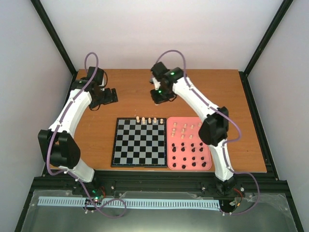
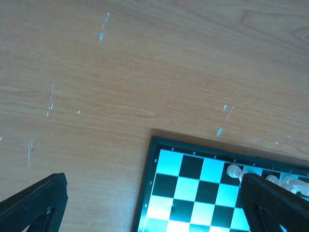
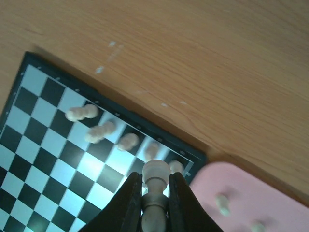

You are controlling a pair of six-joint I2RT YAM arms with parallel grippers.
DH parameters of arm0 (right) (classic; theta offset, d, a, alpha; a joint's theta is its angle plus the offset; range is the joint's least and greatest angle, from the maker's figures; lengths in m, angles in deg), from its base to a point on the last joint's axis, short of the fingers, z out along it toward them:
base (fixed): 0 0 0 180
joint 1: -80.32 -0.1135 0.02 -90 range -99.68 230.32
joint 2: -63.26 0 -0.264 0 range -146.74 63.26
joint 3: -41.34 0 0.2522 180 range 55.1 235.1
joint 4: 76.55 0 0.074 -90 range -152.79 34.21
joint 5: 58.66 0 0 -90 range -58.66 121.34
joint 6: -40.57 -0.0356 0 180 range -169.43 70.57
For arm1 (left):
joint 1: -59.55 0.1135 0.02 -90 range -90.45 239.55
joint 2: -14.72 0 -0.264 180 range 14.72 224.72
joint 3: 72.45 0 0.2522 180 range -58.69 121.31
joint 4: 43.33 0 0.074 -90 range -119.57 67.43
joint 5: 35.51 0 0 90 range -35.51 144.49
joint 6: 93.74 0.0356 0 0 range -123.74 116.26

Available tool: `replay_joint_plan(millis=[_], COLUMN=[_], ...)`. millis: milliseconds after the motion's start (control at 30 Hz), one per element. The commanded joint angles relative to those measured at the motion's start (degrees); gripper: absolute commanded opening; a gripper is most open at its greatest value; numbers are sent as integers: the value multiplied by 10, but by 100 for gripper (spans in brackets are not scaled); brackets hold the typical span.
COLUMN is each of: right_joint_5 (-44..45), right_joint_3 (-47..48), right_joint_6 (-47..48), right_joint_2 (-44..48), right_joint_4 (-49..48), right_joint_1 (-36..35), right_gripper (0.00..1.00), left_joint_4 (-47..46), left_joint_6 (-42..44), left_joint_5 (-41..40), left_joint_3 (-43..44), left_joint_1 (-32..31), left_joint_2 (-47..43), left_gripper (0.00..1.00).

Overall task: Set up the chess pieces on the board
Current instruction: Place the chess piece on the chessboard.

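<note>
Closest to the bases: black chess pieces (image 1: 194,157) in the near half of the pink tray (image 1: 180,151), cream ones (image 1: 183,130) toward its 12 o'clock end, the tray lying just at 3 o'clock of the board (image 1: 140,145). Farther out, a row of five cream pieces (image 1: 149,120) packed along the board's 12 o'clock edge.

Likely trouble on lowering: clipping that crowded row with a finger and felling a neighbour, for want of room between squares. Possible too: tilting or slipping of the held piece (image 3: 155,170), pinched only at its narrow stem, then landing astride two squares or on the black border.

Pose, going outward: right claw (image 3: 155,182) closed on that cream piece, head poking above the fingertips, raised over the board's 1 o'clock corner beside the tray, arm arching back toward 5 o'clock. Left claw (image 2: 153,180) spread wide and gripping nothing, hanging above the table (image 1: 241,96) off the board's 11 o'clock corner, elbow bowed out toward 9 o'clock.
</note>
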Motion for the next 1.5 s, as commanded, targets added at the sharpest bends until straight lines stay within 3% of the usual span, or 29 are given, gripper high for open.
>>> replay_joint_plan(millis=[0,367,900,1167,1267,1467], right_joint_5=[-24,-20,0,3,1,19], right_joint_3=[64,-10,-97,-99,-98,-92], right_joint_6=[19,35,42,44,44,27], right_joint_2=[-41,-42,-97,-76,-62,28], right_joint_4=[35,31,-31,-38,-34,-30], right_joint_1=[-50,-176,-190,-190,-190,-181], right_gripper=[4,5,9,33,37,50], left_joint_4=[23,38,40,44,46,55], left_joint_6=[-28,-55,-85,-81,-75,-55], left_joint_5=[-27,-62,-76,-81,-80,-72], left_joint_3=[-16,-39,-86,-96,-97,-98], left_joint_1=[4,10,10,10,10,10], left_joint_2=[-42,-52,-117,-124,-126,-138], left_gripper=[100,100,100,100,100,100])
